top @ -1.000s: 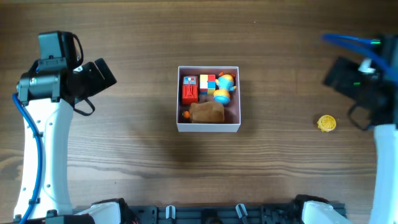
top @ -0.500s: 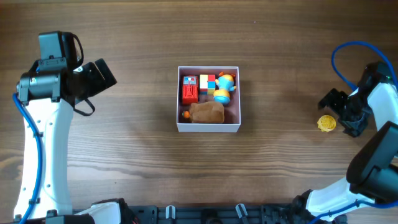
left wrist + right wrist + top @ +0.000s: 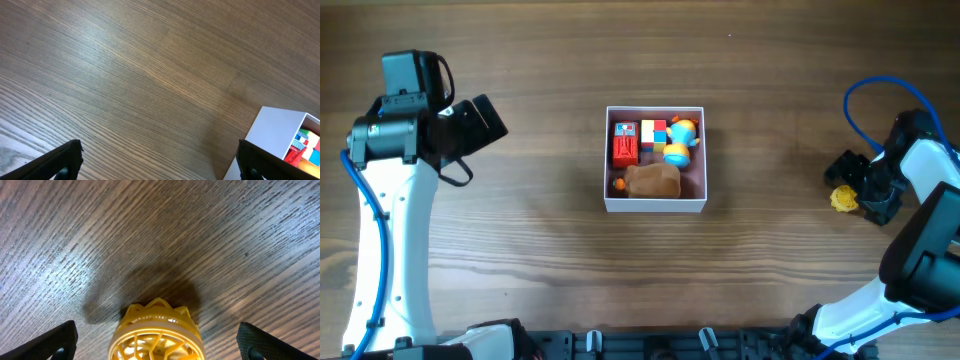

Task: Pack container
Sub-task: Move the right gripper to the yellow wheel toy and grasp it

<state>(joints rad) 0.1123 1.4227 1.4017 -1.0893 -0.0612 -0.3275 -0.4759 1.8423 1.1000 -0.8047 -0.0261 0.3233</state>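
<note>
Right gripper (image 3: 157, 340), fingers spread wide, flanks a yellow lattice toy (image 3: 155, 322) on the wooden table (image 3: 520, 220), well apart from the toy-filled container (image 3: 655, 206); left gripper (image 3: 160, 165) likewise spread.

One container, six small toys, two arms.

A single white-walled container (image 3: 655, 207) sits at the centre of the table (image 3: 530, 255) and holds five pieces: one red toy (image 3: 625, 144) at 10 o'clock, one block of coloured cubes (image 3: 653, 135) at 12, one blue-and-yellow round toy (image 3: 681, 140) at 2, one brown lump (image 3: 652, 180) at 6 and one tiny orange bit (image 3: 619, 185) at 8. One yellow ribbed toy (image 3: 843, 198) lies alone at the table's 3 o'clock. There are two arms: the left arm (image 3: 395, 210) at 9 o'clock and the right arm (image 3: 932, 190) at 3.
</note>
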